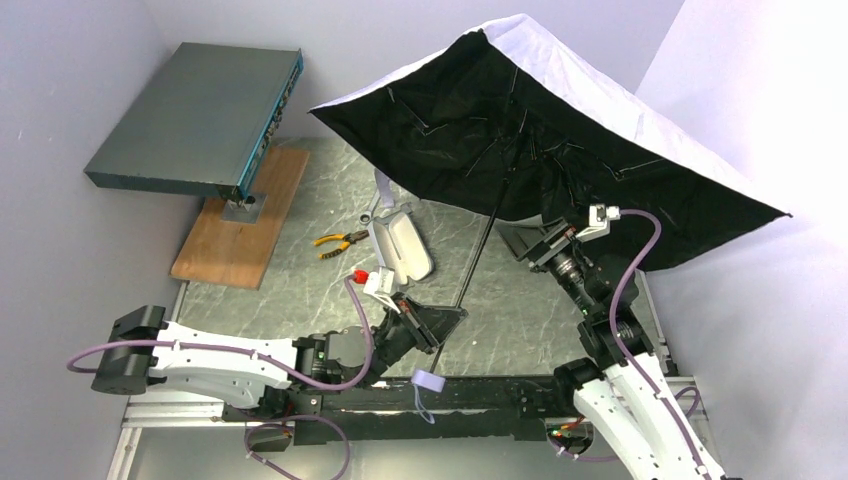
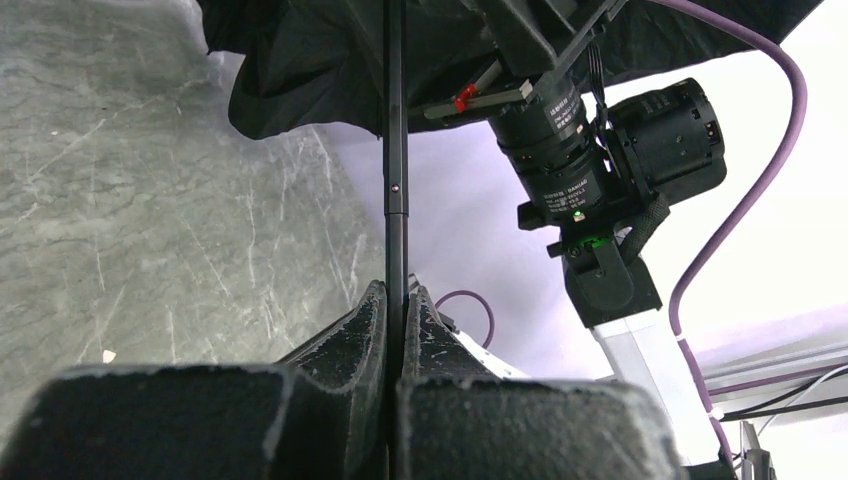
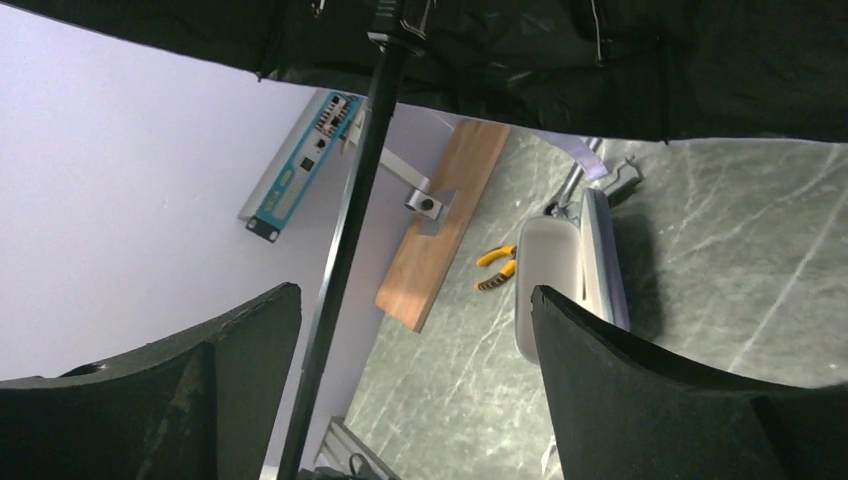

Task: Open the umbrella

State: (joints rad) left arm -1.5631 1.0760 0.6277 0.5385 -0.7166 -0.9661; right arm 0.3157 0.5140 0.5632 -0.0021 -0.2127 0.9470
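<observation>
Left hand [image 2: 396,302] pinching umbrella [image 1: 520,120] shaft; right hand [image 3: 415,295] spread; case [image 1: 402,245] open

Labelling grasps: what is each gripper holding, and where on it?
Left gripper is shut on the umbrella, clamping the lower part of its thin black shaft. Right gripper is open, holding nothing.

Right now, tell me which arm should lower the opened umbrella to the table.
Left, probably. The left tool is shut on the umbrella's shaft, so it carries it alone; the right tool stands open, gripping nothing.
</observation>
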